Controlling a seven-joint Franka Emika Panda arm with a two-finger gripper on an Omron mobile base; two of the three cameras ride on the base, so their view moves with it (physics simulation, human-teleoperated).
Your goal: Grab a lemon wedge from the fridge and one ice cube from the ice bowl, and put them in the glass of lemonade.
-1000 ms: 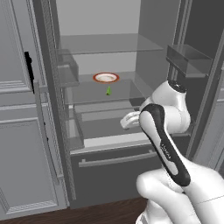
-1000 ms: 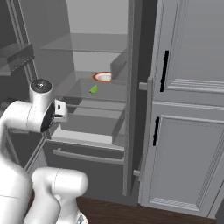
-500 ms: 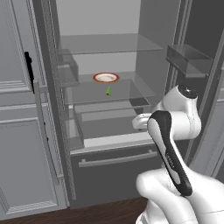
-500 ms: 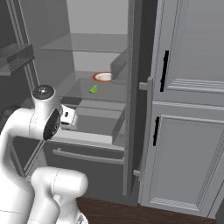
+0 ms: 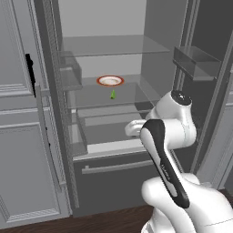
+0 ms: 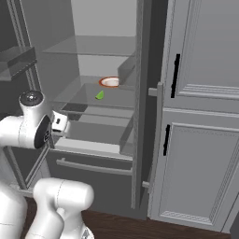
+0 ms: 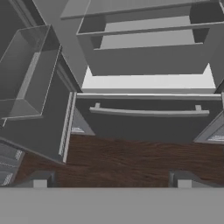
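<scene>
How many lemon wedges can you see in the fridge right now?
1. The lemon wedge lies on the glass shelf in the open fridge, just in front of the orange-rimmed plate. Others could be hidden in the drawers below.

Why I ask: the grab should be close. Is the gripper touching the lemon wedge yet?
Apart. In the left base view the lemon wedge sits on the fridge shelf, far beyond the arm; the open gripper points at the floor.

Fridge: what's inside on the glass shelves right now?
The fridge stands open. On its middle glass shelf lie the lemon wedge and, behind it, an orange-rimmed white plate. The shelf above looks bare. The arm hides part of the lower compartment in the left base view.
</scene>
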